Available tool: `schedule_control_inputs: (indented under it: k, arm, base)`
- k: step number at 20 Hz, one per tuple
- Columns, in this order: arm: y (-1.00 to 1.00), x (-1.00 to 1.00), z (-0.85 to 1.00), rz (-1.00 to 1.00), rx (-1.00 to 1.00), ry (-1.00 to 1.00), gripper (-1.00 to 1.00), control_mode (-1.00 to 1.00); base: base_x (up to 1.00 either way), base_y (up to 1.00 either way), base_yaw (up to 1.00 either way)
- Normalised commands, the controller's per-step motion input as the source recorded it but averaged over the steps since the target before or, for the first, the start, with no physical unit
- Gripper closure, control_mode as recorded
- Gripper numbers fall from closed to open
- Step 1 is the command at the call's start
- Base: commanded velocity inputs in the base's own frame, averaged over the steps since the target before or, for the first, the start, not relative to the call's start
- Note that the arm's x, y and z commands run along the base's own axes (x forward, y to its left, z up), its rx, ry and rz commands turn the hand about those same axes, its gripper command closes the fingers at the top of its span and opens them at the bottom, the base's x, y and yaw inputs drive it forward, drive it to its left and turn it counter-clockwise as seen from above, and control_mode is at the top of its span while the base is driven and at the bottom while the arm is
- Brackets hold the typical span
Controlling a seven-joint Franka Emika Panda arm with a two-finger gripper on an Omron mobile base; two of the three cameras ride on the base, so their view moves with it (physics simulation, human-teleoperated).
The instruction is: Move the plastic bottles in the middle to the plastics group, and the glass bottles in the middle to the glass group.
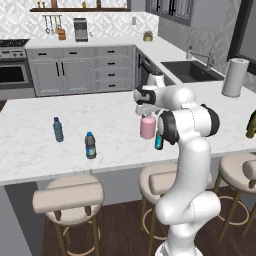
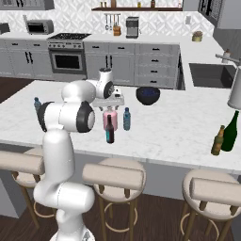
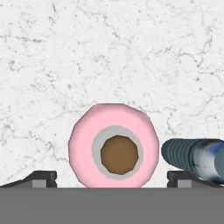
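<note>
1. The claw (image 3: 112, 180) hangs directly above the pink bottle (image 3: 113, 145), fingers spread wide apart on either side of it, gripping nothing.
2. The pink bottle stands upright mid-tabletop (image 1: 30, 135), just beside the teal-bottomed dark bottle (image 2: 109, 130) and the slim blue-capped water bottle (image 2: 126, 118).

The open gripper (image 3: 112, 179) hangs right over the pink bottle (image 3: 113, 145), one finger on each side with bare marble beyond the left finger. Just past the right finger stands the water bottle (image 2: 126, 119), crowding that side, and the teal bottle (image 2: 110, 130) stands just before the pink one. Wide bare counter (image 1: 30, 150) lies toward the two small bottles (image 1: 58, 129).
</note>
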Motion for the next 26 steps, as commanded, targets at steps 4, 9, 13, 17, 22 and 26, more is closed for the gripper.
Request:
schedule_control_inputs:
  k: [4, 9, 13, 17, 22, 26]
  arm:
    - [0.00, 0.06, -0.01, 0.03, 0.00, 0.00, -1.00, -1.00]
    - [0.00, 0.14, -0.02, 0.03, 0.00, -0.03, -1.00, -1.00]
    - [0.00, 0.14, 0.00, 0.03, 0.00, -0.03, -1.00, -1.00]
    - [0.00, 0.04, -0.05, 0.02, 0.00, -0.01, -1.00, -1.00]
    - [-0.04, -0.14, -0.09, 0.01, 0.00, 0.00, -1.00, -1.00]
    - [0.00, -0.06, -0.07, 0.00, 0.00, 0.00, -1.00, -1.00]
  base:
    - [0.00, 0.00, 0.00]
    - [0.00, 0.00, 0.00]
    - [0.00, 0.00, 0.00]
    - [0.00, 0.00, 0.00]
    - [0.00, 0.00, 0.00]
    - [0.00, 0.00, 0.00]
